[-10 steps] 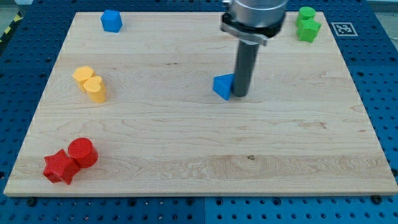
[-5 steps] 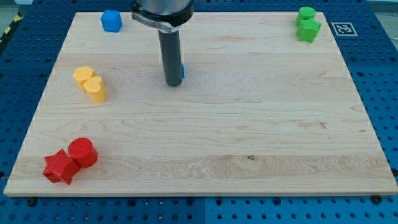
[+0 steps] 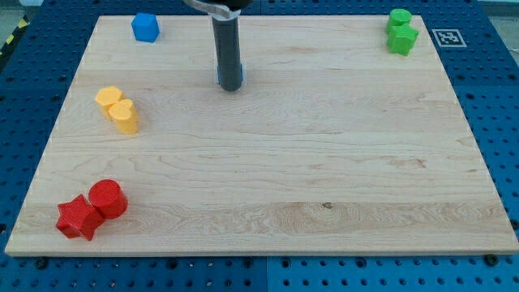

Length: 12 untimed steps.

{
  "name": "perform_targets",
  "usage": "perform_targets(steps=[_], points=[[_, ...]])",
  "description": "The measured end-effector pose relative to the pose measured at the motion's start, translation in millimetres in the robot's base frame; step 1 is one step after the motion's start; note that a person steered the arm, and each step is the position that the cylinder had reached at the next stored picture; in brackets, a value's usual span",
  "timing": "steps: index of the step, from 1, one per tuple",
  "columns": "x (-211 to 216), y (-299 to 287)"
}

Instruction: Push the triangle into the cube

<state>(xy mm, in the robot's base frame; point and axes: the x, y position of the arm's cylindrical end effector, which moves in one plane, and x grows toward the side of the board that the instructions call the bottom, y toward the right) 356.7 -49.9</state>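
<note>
My dark rod comes down from the view's top, and my tip [image 3: 231, 88] rests on the board in the upper middle. The blue triangle [image 3: 219, 75] is almost wholly hidden behind the rod; only thin blue slivers show at the rod's left and right edges just above my tip. The blue cube [image 3: 145, 27] sits near the board's top left corner, well to the left of and above my tip.
Two yellow blocks [image 3: 118, 109] sit together at the left. A red star [image 3: 79, 217] and a red cylinder [image 3: 108, 198] sit at the bottom left. Two green blocks [image 3: 401, 31] sit at the top right. The board's edges are near all of them.
My tip and the blue triangle have moved from the board's centre to the left and then up toward the view's top. The triangle is now mostly hidden behind the rod.
</note>
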Motion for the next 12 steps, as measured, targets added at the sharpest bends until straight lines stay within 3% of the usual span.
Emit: perform_targets(steps=[3, 5, 6, 9, 12], points=[[-40.5, 0.0], [-41.0, 32.6], [-60.2, 24.0], [-49.0, 6.7], [-97.2, -25.1]])
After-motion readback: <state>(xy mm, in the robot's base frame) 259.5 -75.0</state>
